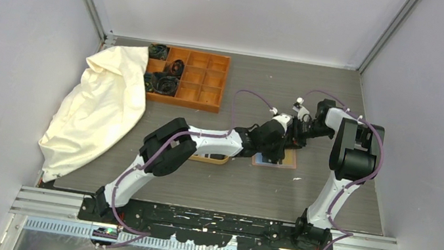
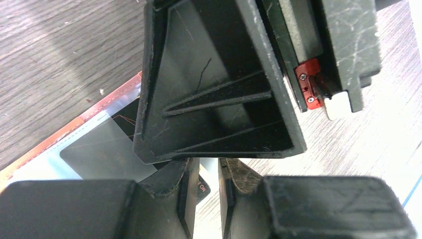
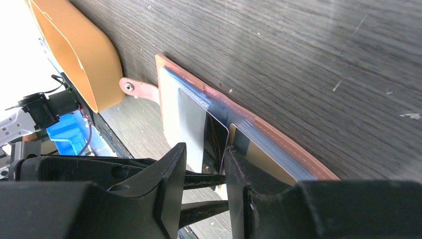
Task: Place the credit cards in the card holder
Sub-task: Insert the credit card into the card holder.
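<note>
Black credit card (image 3: pixel 215 142): lies nearly flat, its far end already in a clear pocket of the card holder, its near end still out between the two claws.
Card holder (image 3: pixel 278 144): lies open and flat on the worktop (image 1: pixel 230 186), right of centre in the top view, snap tab pointing to 9 o'clock.
Other cards: none can be made out; a tan patch shows in the neighbouring pocket, but whether it is a card or lining I cannot tell.
Right claw (image 3: pixel 204 154): parted to a middling gap, a finger on each side of the card's near end, with no visible clamp on it.
Left claw (image 2: pixel 208 167): narrow, tips down at the holder beside the same card; whether it pinches anything I cannot tell.
Wooden tray (image 1: pixel 211 158): just beside the holder at 9 o'clock, partly under the left arm.
Orange compartment box (image 1: pixel 196 81): well apart at 11 o'clock.
White cloth (image 1: pixel 99 107): farther out at 9 o'clock.
Step in hand: seating this card, judged about halfway in.
Next move: likely a push along the pocket's line, with the holder pinned so it does not slide and the card kept from tilting.
</note>
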{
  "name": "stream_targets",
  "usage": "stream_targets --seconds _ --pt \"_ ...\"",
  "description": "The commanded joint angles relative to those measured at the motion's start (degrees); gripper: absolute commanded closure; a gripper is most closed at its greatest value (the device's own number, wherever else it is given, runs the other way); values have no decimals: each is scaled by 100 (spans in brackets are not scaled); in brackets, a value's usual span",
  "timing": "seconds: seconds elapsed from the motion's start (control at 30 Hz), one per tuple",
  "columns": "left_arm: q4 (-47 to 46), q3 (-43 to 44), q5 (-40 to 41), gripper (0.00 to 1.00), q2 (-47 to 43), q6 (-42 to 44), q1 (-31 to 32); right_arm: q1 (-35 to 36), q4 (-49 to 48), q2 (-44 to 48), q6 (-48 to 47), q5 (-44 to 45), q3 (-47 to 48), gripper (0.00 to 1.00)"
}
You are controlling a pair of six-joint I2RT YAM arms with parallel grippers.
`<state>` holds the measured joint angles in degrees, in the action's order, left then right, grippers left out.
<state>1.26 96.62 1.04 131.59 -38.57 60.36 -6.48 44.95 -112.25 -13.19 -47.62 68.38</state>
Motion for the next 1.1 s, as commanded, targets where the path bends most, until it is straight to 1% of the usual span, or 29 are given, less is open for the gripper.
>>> stream_targets --seconds 0.0,0.27,0.5,0.63,0.8,0.9,0.97,1.07 --pt "188 158 644 78 -127 222 -104 68 342 305 -63 -71 110 59" --pt "119 -101 792 79 -470 399 -112 67 340 529 -121 -29 91 54" --pt "-373 -624 261 79 -1150 644 -110 68 336 672 -170 -2 71 53" --pt "-753 -1152 -25 79 -1610 948 -115 68 333 736 -203 19 64 54" --pt "-1122 -1840 -654 78 -2093 1376 -218 104 330 843 -301 276 48 59" --pt "-1172 -2197 -761 77 -2340 1597 -321 171 288 903 -317 623 44 70" --pt "-1206 -2398 -788 77 -2467 1736 -408 253 247 908 -324 847 35 75" --pt "-1234 -2615 -908 74 -2587 1730 -568 400 226 825 -309 1098 43 81"
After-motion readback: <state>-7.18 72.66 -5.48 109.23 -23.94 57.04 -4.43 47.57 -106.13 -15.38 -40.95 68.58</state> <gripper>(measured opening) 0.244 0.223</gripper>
